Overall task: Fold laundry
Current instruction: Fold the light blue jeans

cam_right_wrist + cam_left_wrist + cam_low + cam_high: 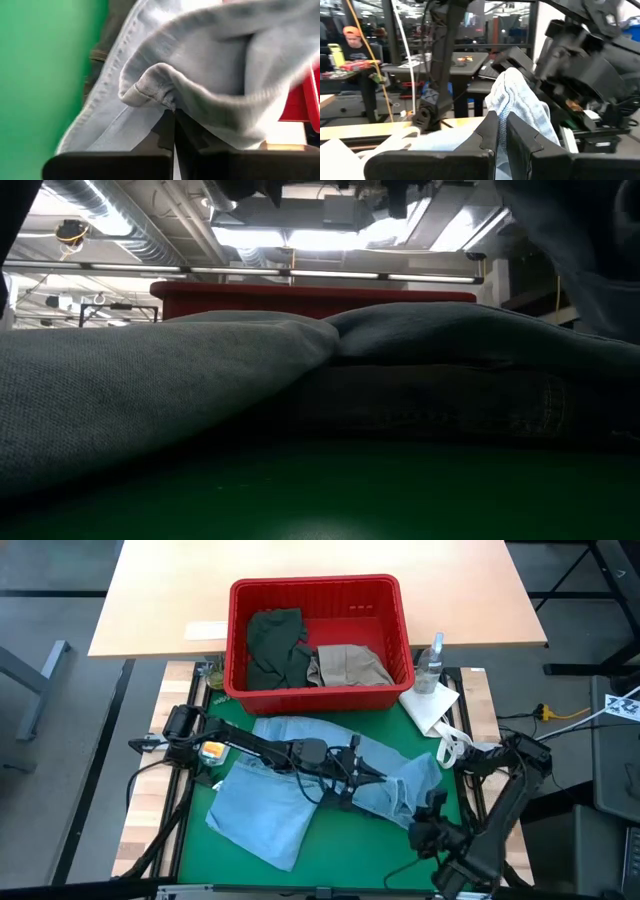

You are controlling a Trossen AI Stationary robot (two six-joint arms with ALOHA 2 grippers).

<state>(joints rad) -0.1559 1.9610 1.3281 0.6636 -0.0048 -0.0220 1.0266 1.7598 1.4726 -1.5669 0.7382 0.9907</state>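
Observation:
Light blue denim [290,795] lies spread on the green mat [340,850]; in the low view it lies behind the bare mat in the foreground and at the left. My left gripper [372,777] reaches level over its middle and is shut [501,132]. My right gripper [432,802] is shut on the denim's right end [174,127], which is raised off the mat. A dark olive green piece [272,645] and a beige khaki piece [345,665] lie inside the red basket [315,583]. My left gripper is shut with a strip of the light blue denim [501,150] showing between its two fingers; which part of the garment that is cannot be told. The fingers come level from the table's left. My right gripper pinches a hemmed, folded-over edge [150,92] of the denim's right end between its two fingers, slanting down from the right. That end is lifted and the cloth drapes slack over the fingers [220,120]; the rest lies on the mat.
The red basket stands at the mat's far edge [300,298]. A clear spray bottle [432,665] and a small white cloth [430,705] lie at the far right. A light wooden table [300,565] is beyond. A person [352,40] sits far off in the room.

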